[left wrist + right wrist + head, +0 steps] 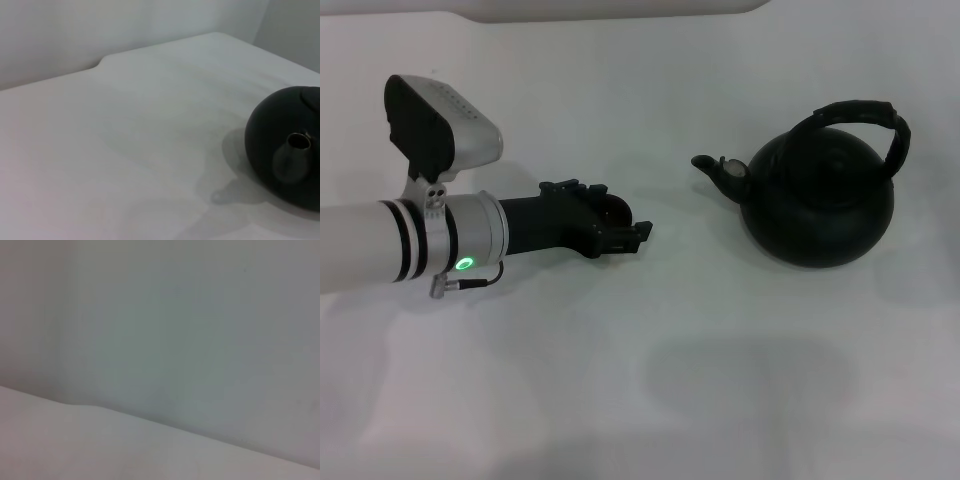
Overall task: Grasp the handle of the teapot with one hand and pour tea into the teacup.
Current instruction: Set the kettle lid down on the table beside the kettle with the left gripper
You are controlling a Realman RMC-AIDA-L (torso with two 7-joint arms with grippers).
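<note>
White desk [620, 400] carries teapot [820, 205] at right, upright, spout toward left end effector [620, 232]; its finger state unclear. Pot likely heavy, rigid; grip ribbed handle [860, 112] at arch top

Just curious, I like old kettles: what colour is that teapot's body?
Matte black all over; the teapot shows best in the head view.
</note>
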